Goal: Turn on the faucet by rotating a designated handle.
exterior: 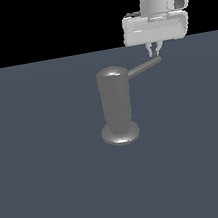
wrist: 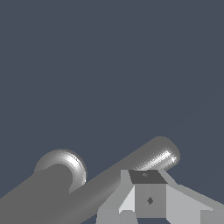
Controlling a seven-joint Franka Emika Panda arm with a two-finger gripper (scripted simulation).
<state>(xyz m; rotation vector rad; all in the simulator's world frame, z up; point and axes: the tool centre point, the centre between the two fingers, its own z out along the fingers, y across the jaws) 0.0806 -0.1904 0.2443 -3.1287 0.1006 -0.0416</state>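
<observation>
The faucet [exterior: 116,104] is a glossy grey upright cylinder with a domed top on a round disc base, standing mid-scene in the exterior view. Its handle [exterior: 145,66], a slim dark-grey rod, juts from the upper part toward the exterior view's right and slightly upward. My gripper [exterior: 154,50] hangs straight down just above the rod's rounded tip, fingers together and holding nothing. The wrist view shows the handle [wrist: 135,168] running diagonally under the shut gripper [wrist: 146,183], with the faucet body [wrist: 30,199] and its base rim beside it. Whether the fingertips touch the rod is unclear.
A flat dark blue-grey surface [exterior: 54,191] spreads around the faucet on every side. Nothing else stands on it. Behind its far edge the background is black.
</observation>
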